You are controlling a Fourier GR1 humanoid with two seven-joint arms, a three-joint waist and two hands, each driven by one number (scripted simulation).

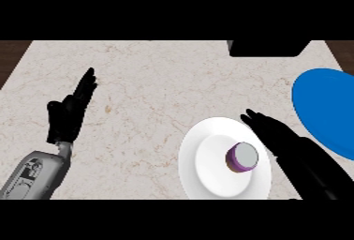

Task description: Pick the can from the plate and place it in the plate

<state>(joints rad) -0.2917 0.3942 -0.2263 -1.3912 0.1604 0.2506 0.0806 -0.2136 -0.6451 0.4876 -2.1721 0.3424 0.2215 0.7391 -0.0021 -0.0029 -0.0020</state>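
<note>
Can (pixel 243 157): purple-sided with a grey top, upright on the white plate (pixel 207 164), right of that plate's middle and near its right rim. White plate on the pale marbled counter (pixel 152 84), low in the head view and right of centre. Right hand (pixel 287 140) just beside the can, on its right, black fingers (pixel 259 121) straight and pressed together, stretched up and leftward over the white plate's right rim; curled round nothing, and contact with the can impossible to tell. Blue plate (pixel 325 110) further right, cut off by the view's right edge, close to the white plate without touching it, just above the right hand's forearm. Dark box-like object (pixel 268 48) at the counter's far edge, above the blue plate. Left hand (pixel 69 110) well apart at the view's left, fingers straight and up, resting open above its grey forearm (pixel 34 176).
</note>
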